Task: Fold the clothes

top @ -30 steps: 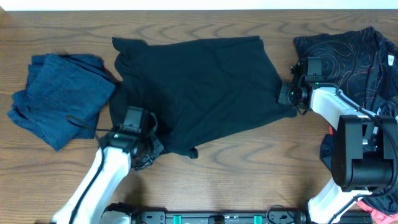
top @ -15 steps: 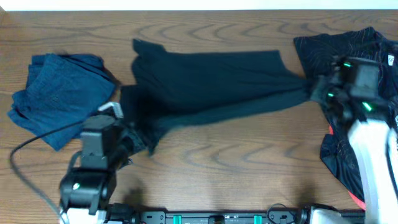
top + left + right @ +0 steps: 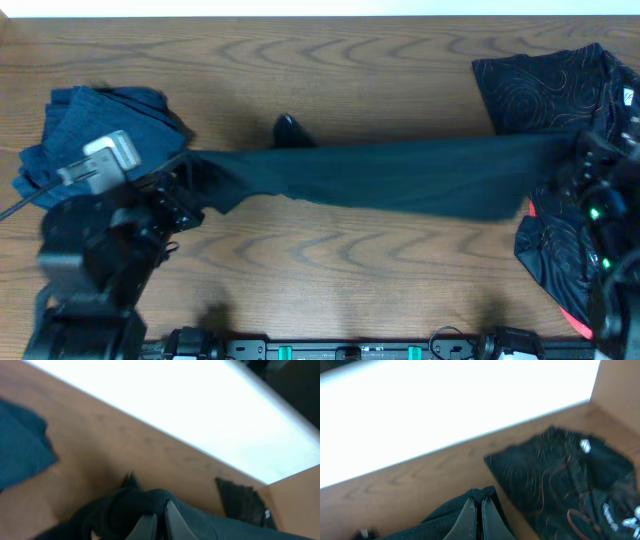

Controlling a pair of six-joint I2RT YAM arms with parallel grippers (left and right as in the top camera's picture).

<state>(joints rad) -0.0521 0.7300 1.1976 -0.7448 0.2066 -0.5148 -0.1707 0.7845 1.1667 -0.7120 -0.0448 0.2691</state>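
The black cloth (image 3: pixel 400 178) hangs in the air above the middle of the table (image 3: pixel 380 270), pulled out into one long, narrow band running from 9 o'clock to 3 o'clock in the overhead view. A small dark flap (image 3: pixel 288 130) of it sticks out of the band's 12 o'clock edge, toward the left end. Whether any of the cloth still touches the wood cannot be told.

At the 9 o'clock end the left gripper (image 3: pixel 192 180) has the cloth pinched. In the left wrist view its gripper (image 3: pixel 159 525) shows both fingers (image 3: pixel 147 529) pressed together with a bunched fold of black cloth (image 3: pixel 120 510) clamped between them. At the 3 o'clock end the right gripper (image 3: pixel 578 165) is likewise clenched on the fabric. In the right wrist view its gripper (image 3: pixel 479 517) has both fingers (image 3: pixel 469 522) closed tight on a hemmed edge of black cloth (image 3: pixel 445 520).

A rumpled blue cloth (image 3: pixel 90 135) sits at 10 o'clock, just beside the left end of the band; in the left wrist view the blue cloth (image 3: pixel 20 455) shows at 9 o'clock. A patterned cloth (image 3: pixel 545 85) with thin swirling lines lies at 2 o'clock, near the right end, and in the right wrist view the patterned cloth (image 3: pixel 560 480) fills the 4 o'clock part. A dark heap (image 3: pixel 545 265) with a red edge lies at 4 o'clock overhead.
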